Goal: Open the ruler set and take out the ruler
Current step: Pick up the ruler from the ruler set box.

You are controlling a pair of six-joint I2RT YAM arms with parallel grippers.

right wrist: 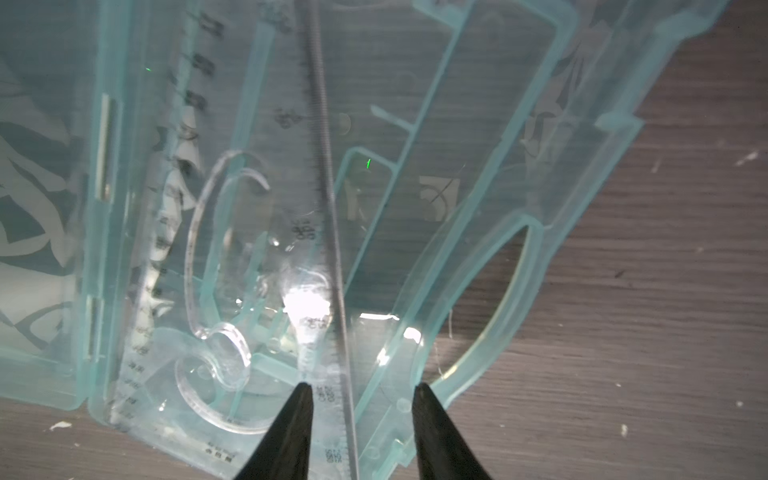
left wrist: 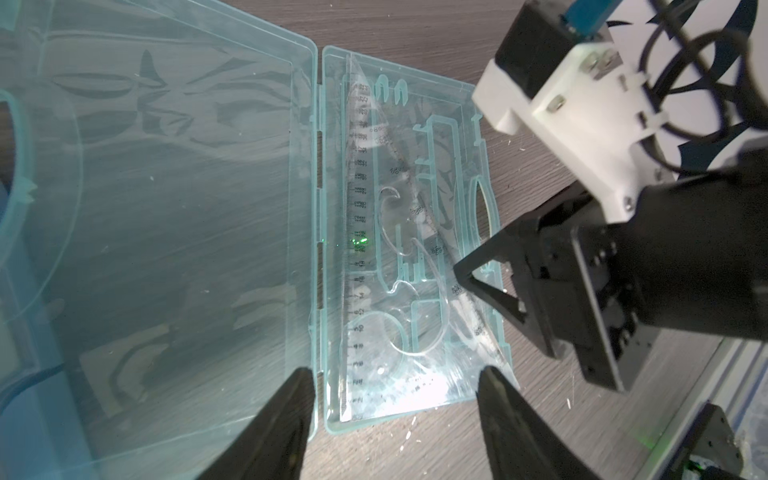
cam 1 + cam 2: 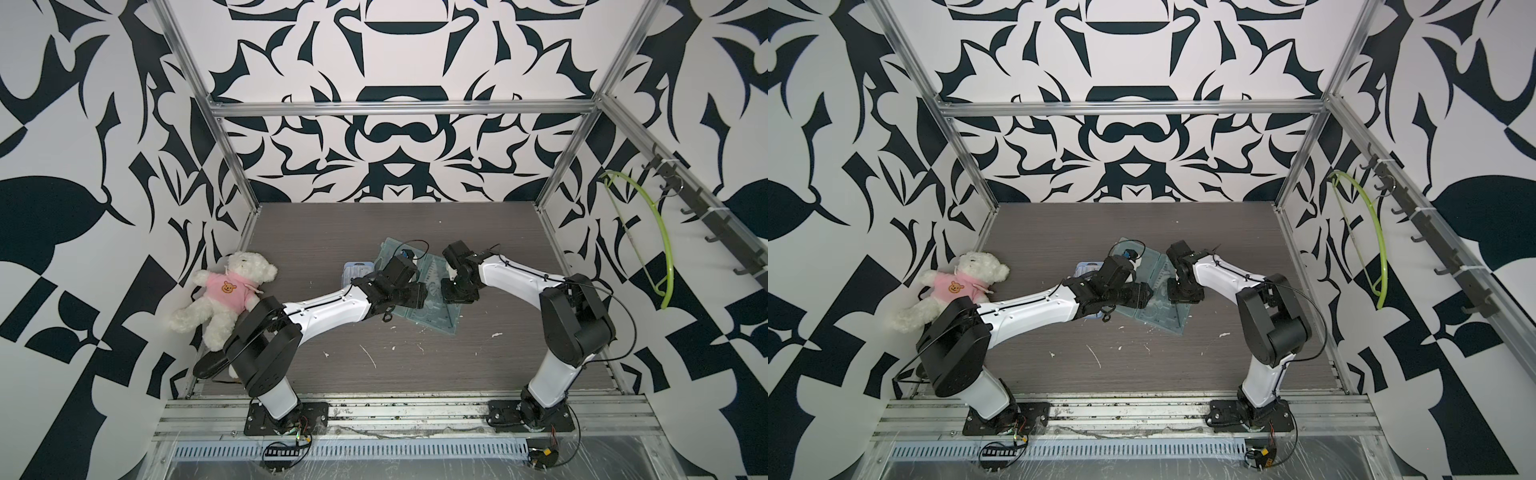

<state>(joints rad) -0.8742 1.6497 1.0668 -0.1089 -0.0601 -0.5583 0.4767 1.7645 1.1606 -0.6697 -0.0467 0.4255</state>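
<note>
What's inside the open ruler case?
The ruler case holds a straight ruler, a triangular set square and a clear curve template, overlapping. The right fingers hide part of it.

A: Both top views are bright and even. The light falls from overhead, so the counter (image 3: 415, 232) carries only faint, soft-edged shadows.

B: There's wide-angle stretch, though: the metal posts (image 3: 187, 62) splay outward toward the corners.

A: The wrist pictures are dimmer. In the right wrist view a white hot spot burns out the middle of the plastic case (image 1: 457, 187).

B: Its far end goes soft too, and the fingers (image 1: 286, 436) are black, blurred silhouettes.

A: The left wrist view is sharper, with glare across the case's near end and a small green glint.
</note>
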